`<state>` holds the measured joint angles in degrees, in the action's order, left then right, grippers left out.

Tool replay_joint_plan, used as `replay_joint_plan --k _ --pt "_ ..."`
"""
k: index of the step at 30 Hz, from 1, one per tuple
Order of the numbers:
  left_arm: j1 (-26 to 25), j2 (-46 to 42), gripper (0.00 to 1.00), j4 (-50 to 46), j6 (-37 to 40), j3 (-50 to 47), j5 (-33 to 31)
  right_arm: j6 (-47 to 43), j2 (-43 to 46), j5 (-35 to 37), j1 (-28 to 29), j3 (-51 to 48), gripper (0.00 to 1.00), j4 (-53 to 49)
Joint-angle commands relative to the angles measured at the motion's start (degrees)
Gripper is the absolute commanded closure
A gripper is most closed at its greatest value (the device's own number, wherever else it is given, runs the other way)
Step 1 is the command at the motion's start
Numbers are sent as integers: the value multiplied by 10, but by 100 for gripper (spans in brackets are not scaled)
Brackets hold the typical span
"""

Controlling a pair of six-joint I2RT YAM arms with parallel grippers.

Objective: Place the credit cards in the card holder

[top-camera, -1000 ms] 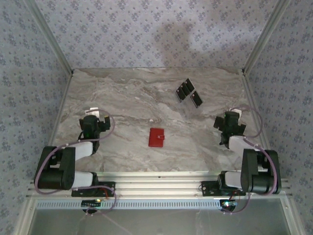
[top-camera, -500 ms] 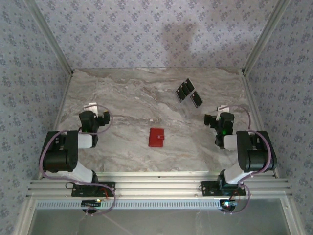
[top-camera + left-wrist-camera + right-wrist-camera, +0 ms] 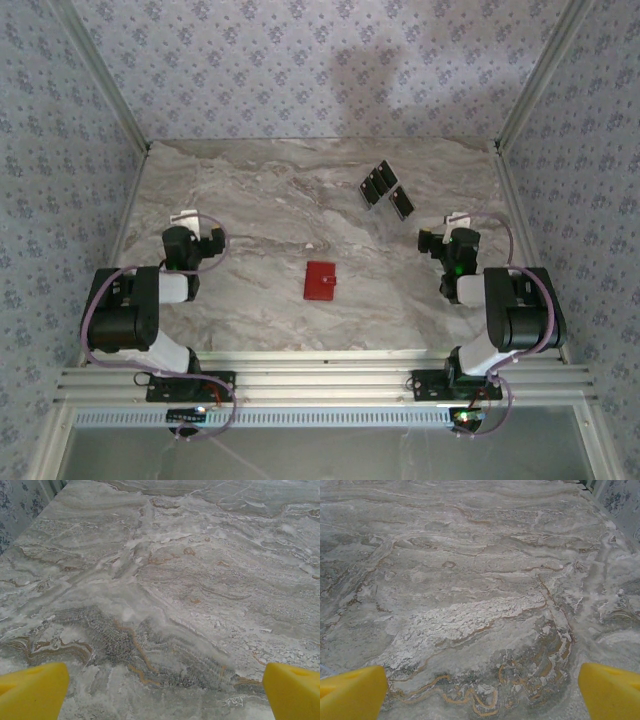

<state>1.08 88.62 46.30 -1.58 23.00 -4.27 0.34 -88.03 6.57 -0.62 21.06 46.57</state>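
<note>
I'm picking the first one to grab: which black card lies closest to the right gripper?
The card at the group's near-right end, set slightly apart; the other cards sit bunched farther left and back.

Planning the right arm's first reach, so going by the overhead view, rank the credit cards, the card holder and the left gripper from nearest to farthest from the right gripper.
From the right gripper:
1. credit cards: just beyond it and to its left.
2. card holder: in the centre, farther left.
3. left gripper: right across on the left side.
</note>
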Motion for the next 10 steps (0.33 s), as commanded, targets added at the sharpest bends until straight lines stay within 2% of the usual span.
replay_joint_plan --k 1,10 --pt "2 -3 0 0 -7 11 8 -8 5 -17 -9 16 0 0" --pt "2 -3 0 0 -6 11 8 -13 6 -12 -4 10 0 9"
